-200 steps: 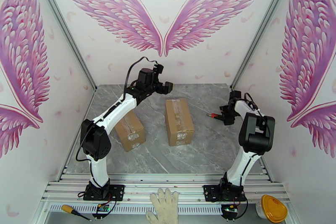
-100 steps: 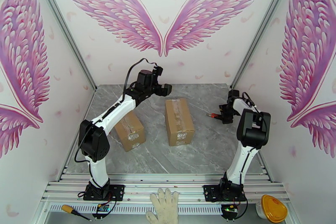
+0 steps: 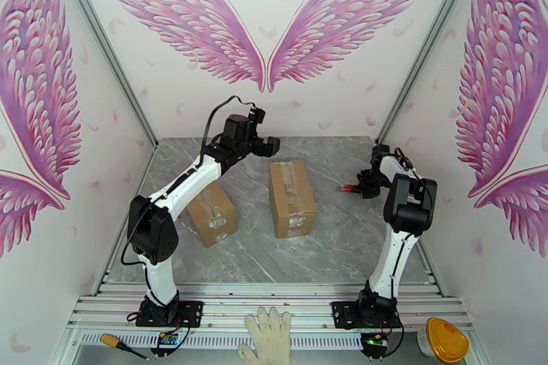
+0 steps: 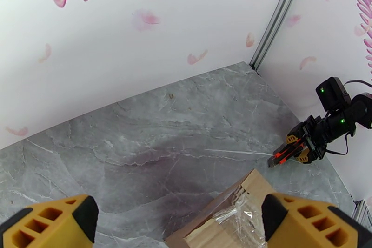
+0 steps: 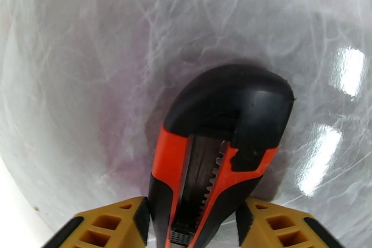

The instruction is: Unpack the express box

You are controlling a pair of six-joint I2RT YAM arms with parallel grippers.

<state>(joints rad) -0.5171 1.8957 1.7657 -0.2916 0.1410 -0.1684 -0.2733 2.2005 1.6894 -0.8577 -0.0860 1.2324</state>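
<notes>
Two brown cardboard boxes sit on the grey marble tabletop (image 3: 342, 243). The taller box (image 3: 292, 196) is in the middle. The smaller box (image 3: 212, 212) is near it on the left, partly under the left arm. They do not touch. Both have shiny clear tape (image 3: 294, 185) along the top, and both are closed.

The left gripper (image 3: 268, 146) hangs in the air above the far end of the middle box. Its jaws are wide apart and it holds nothing.

The right gripper (image 3: 363, 185) is down low on the right side of the tabletop, well away from the boxes. An orange and black box knife (image 5: 223, 151) lies flat there, and its handle end sits between the yellow fingers (image 5: 107, 223). The fingers are very close on both sides of the knife. I cannot tell if they squeeze it yet.

I think the job is only at the start. The step now looks like getting the knife. No tape is cut, no flap is open, and nothing is out of a box. What is left is to lift the knife, bring it to a box, cut the tape, open the flaps and take out what is inside.
</notes>
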